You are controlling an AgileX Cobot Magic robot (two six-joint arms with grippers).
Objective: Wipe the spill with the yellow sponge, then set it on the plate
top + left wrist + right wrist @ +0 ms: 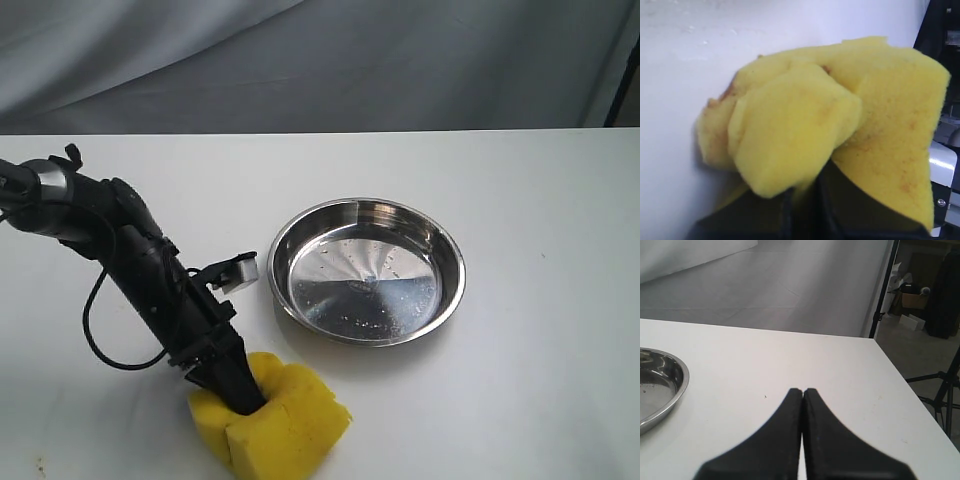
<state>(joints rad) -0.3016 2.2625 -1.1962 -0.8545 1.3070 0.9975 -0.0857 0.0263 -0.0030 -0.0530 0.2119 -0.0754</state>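
Observation:
The yellow sponge (275, 420) sits squeezed on the white table near the front edge, left of the plate (367, 270). My left gripper (245, 392) is shut on the yellow sponge, its black fingers pinching the foam into a fold. In the left wrist view the yellow sponge (805, 135) fills the frame, bulging over the left gripper (807, 200), with faint brownish stains on its edge. The spill is hidden or out of view. The right gripper (803, 391) is shut and empty above bare table, with the plate's rim (675, 390) off to one side.
The white table (540, 200) ends at a grey backdrop behind. A black cable (95, 330) loops off the left arm. In the right wrist view the table's edge (890, 370) drops to a floor with stands and boxes.

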